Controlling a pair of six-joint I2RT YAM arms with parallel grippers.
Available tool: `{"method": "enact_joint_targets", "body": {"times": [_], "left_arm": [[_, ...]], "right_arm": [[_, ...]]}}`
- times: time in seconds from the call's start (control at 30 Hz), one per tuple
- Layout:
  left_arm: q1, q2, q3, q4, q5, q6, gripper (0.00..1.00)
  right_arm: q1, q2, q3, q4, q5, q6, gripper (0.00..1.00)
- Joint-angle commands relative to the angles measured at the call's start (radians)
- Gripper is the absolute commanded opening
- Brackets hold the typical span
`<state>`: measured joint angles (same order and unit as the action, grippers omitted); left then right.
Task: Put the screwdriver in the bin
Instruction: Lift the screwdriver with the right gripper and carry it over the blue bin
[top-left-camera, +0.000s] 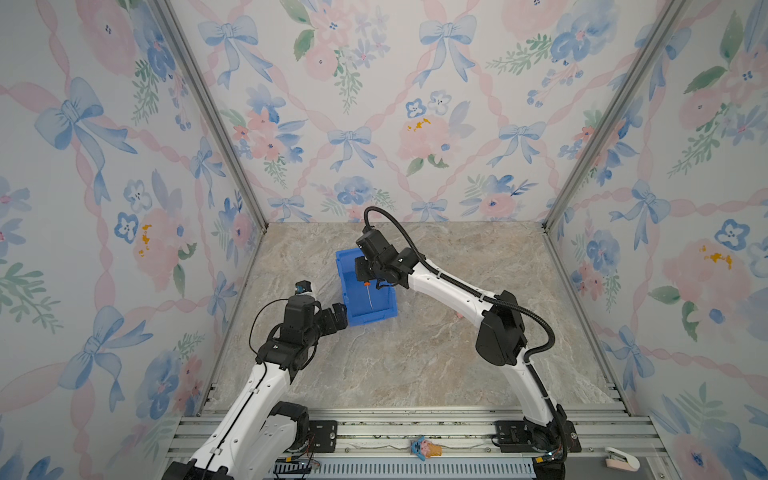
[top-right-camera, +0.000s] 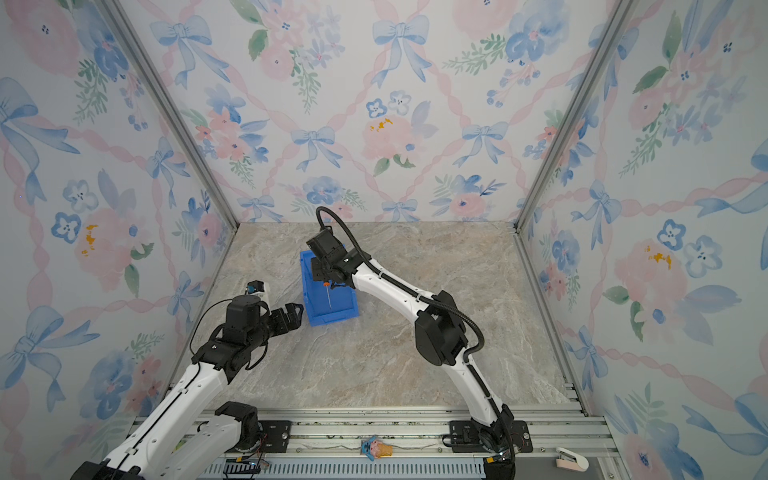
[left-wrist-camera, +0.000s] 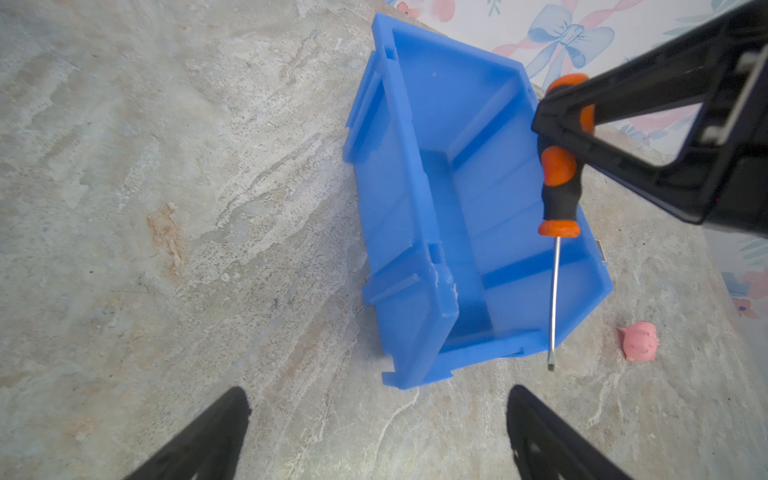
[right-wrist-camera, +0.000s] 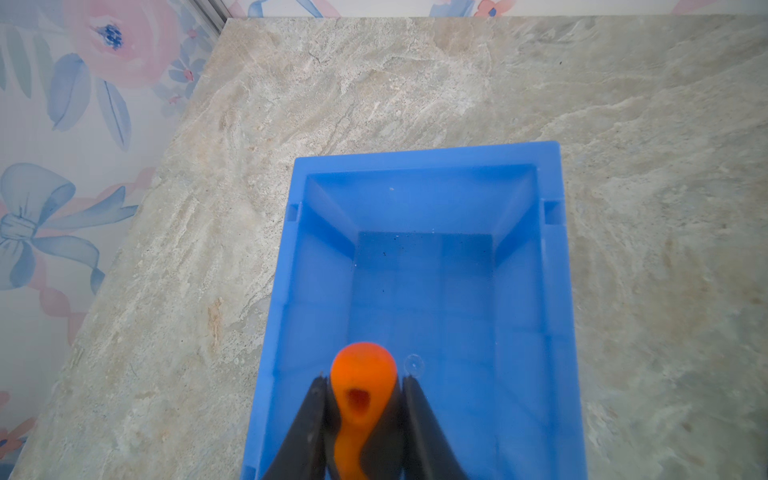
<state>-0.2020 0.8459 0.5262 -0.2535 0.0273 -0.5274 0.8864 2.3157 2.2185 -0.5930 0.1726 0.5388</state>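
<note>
The blue bin (top-left-camera: 374, 319) (top-right-camera: 332, 319) (left-wrist-camera: 399, 208) (right-wrist-camera: 424, 151) stands on the marbled table left of centre, and nothing lies in it. My right gripper (top-left-camera: 364, 279) (top-right-camera: 326, 280) (right-wrist-camera: 363, 380) is above it, shut on the orange-and-black handle of the screwdriver (top-left-camera: 366, 285) (top-right-camera: 328, 286) (left-wrist-camera: 559, 195) (right-wrist-camera: 363, 374). The thin grey shaft hangs tip-down over the bin's inside, and in the left wrist view the tip is level with the lower front wall. My left gripper (top-left-camera: 340, 311) (top-right-camera: 297, 309) (left-wrist-camera: 378, 401) stands open and holds nothing, just off the bin's near left corner.
A small pink toy (left-wrist-camera: 640, 340) (top-left-camera: 459, 316) lies on the table right of the bin, partly behind the right arm. A colourful toy (top-left-camera: 424, 448) and a white stapler-like item (top-left-camera: 621, 459) rest on the front rail.
</note>
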Motion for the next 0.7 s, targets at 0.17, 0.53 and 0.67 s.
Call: {"method": "enact_joint_targets", "body": {"times": [0.17, 0.53, 0.67], "left_arm": [[0.008, -0.012, -0.016, -0.008, -0.005, 0.012, 0.98], [0.011, -0.014, -0.017, -0.007, -0.008, 0.011, 0.98], [0.013, -0.006, -0.015, -0.007, -0.007, 0.015, 0.97]], "right_arm": [[0.001, 0.070, 0.085, -0.039, 0.035, -0.031, 0.00], [0.003, 0.138, 0.128, -0.041, 0.065, -0.059, 0.00], [0.004, 0.153, 0.133, -0.034, 0.072, -0.064, 0.00]]}}
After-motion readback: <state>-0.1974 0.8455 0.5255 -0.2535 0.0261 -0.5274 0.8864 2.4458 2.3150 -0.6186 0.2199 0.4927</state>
